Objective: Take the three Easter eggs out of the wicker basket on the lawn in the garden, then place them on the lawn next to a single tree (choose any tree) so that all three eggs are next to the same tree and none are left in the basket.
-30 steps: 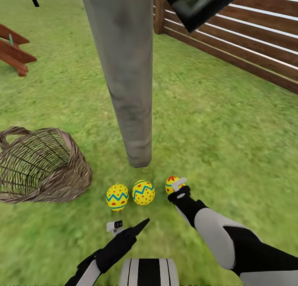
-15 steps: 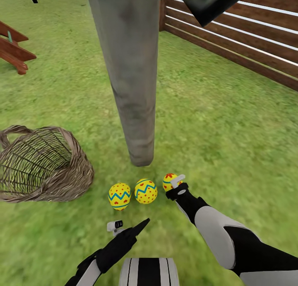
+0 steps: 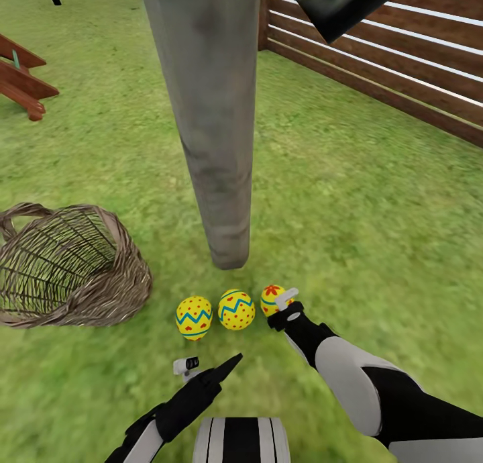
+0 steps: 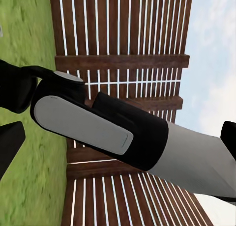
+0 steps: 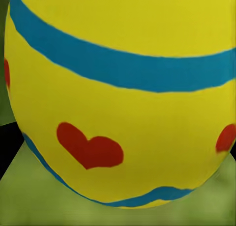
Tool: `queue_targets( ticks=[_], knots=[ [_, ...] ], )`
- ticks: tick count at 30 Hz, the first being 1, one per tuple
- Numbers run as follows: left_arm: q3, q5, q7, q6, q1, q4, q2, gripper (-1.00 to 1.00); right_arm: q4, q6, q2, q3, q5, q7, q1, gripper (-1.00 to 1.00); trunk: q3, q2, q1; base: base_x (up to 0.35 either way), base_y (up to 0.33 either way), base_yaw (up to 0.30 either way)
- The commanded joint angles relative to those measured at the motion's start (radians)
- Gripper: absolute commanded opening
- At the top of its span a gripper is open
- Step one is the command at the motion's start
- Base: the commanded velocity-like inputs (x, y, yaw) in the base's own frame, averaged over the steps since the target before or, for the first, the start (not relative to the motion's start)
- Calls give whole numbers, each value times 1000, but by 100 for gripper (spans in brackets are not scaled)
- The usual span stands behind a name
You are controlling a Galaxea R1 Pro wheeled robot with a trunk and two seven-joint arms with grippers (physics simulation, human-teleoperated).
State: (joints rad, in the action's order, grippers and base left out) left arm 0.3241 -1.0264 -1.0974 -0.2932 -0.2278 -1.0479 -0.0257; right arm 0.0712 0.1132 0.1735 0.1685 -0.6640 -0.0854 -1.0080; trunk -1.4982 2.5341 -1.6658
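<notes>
Third Easter egg (image 3: 271,298) sits between the right fingers (image 3: 287,293).

Right hand (image 3: 287,302) low, forearm stretched forward; left hand (image 3: 208,368) drawn back near the trunk, fingers apart.

We see the lawn (image 3: 349,201), a wide stretch of mottled green grass, carrying everything here. On it the thick pale grey trunk of the tree (image 3: 215,134) stands, and near its foot three Easter eggs (image 3: 235,310) lie in a row on the grass, yellow with blue zigzag bands and red marks. To the trunk's left the wicker basket (image 3: 67,268) rests tipped on its side on the grass, its opening facing away from the eggs.
</notes>
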Motion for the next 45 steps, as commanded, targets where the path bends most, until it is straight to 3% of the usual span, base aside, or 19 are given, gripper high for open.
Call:
queue_targets(
  ticks=[1, 8, 29, 38, 39, 41, 42, 44, 45],
  knots=[
    [4, -11, -1, -10, -1, 0, -1, 100, -34, 2, 1, 16, 3, 3, 0, 100, -1, 0, 0, 0, 0, 0],
    [4, -11, -1, -10, -1, 0, -1, 100, -36, 3, 1, 16, 3, 3, 0, 100, -1, 0, 0, 0, 0, 0],
    [4, -11, 16, -11, -1, -1, 0, 100, -26, 2, 1, 16, 7, 0, 0, 100, 81, -5, 9, 0, 0, 0],
    [-4, -12, 9, -14, -1, -13, -14, 100, 3, 13, 1, 22, 10, 18, 0, 100, 115, -7, 13, 0, 0, 0],
    [-4, -11, 9, -16, -1, -14, -17, 100, 29, 22, 1, 24, 10, 60, 0, 100, 119, -7, 14, 0, 0, 0],
    [-6, -11, 8, -19, -2, -17, -20, 100, 116, 114, 1, 49, 11, 189, 0, 100, 127, -8, 15, 0, 0, 0],
    [-6, -11, 8, -20, -2, -22, -26, 100, 172, 172, -17, 67, 10, 256, 1, 100, 131, -8, 15, 0, 0, 0],
    [-6, -10, 11, -22, -2, -29, -42, 100, 302, 307, -93, 91, 8, 505, 2, 100, 139, -8, 16, 0, 0, 0],
    [-6, -9, 11, -23, -2, -30, -46, 100, 354, 379, -145, 94, 6, 655, 3, 100, 142, -9, 17, 0, 0, 0]
  ],
)
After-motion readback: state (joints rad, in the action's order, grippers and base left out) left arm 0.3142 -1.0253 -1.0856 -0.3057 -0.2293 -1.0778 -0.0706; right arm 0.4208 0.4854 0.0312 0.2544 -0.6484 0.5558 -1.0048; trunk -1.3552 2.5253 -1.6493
